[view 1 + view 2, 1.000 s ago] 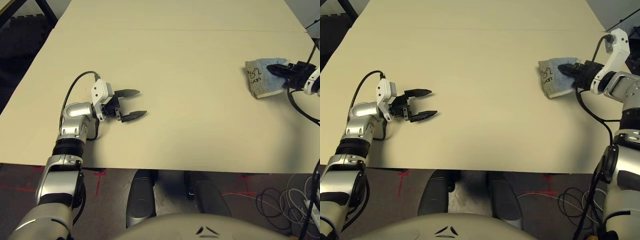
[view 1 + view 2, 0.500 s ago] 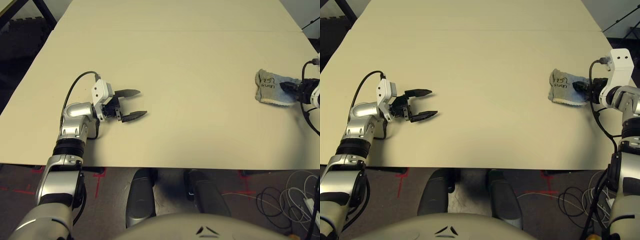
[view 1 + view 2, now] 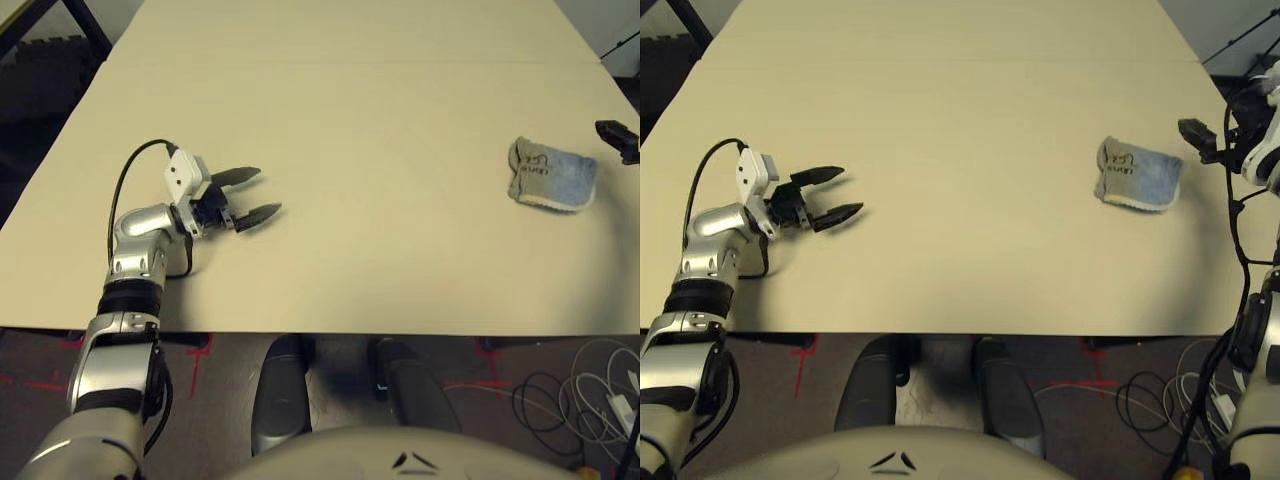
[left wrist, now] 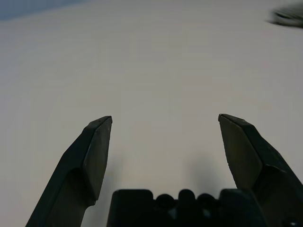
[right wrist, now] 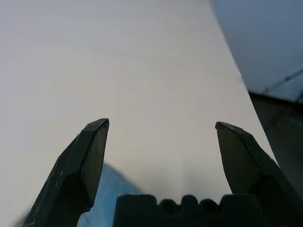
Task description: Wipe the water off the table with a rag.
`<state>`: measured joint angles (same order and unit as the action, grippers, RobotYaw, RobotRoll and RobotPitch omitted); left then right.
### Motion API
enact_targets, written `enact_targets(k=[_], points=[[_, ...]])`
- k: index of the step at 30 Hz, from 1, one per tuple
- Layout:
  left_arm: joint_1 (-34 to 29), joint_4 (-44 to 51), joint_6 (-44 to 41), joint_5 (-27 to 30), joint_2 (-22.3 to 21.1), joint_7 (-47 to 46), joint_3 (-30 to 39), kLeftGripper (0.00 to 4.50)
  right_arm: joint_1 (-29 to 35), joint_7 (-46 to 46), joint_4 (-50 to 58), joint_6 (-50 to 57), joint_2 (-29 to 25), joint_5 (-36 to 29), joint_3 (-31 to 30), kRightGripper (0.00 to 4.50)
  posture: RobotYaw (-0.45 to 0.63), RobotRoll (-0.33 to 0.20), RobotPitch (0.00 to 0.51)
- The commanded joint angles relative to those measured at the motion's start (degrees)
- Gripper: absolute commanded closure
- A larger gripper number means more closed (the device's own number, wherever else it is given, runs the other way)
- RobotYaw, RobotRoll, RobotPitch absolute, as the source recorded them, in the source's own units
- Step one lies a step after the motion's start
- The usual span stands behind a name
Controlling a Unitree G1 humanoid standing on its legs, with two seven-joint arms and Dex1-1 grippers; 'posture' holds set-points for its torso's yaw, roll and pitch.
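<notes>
At left, the left gripper (image 4: pixel 165 120) is spread empty over the table (image 3: pixel 350 230). At right, the rag (image 3: pixel 1140 175) lies flat, ungripped, beside the released right gripper (image 5: pixel 162 123). That arm is best lifted clear without dragging the cloth; cables (image 3: pixel 1243 240) beside it might snag.

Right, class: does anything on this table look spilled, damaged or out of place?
Nothing looks spilled or damaged on the table. The terry rag lies slightly askew towards the robot's right, but that seems ordinary for wiping.
</notes>
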<state>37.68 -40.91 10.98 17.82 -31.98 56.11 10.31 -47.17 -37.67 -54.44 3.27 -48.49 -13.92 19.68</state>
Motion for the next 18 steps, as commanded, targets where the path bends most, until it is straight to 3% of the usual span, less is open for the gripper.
enact_targets(k=[1, 11, 18], points=[[1.33, -5.22, 2.14, -2.72, -0.6, -10.69, 2.89, 0.0, -0.58, 2.93, -2.24, -4.9, 2.37, -1.31, 2.25, 0.03, 0.11, 0.0, 0.192], [5.01, -13.58, 1.61, -3.7, -4.88, -27.67, 8.08, 0.0, 1.1, 9.81, -5.6, -13.43, 7.16, -2.99, 5.54, 0.03, 0.14, 0.0, 0.182], [5.14, -14.81, 2.66, -3.47, -5.79, -28.57, 9.05, 0.0, 2.0, 11.69, -7.86, -16.04, 8.25, -3.05, 6.03, 0.03, 0.16, 0.0, 0.183]])
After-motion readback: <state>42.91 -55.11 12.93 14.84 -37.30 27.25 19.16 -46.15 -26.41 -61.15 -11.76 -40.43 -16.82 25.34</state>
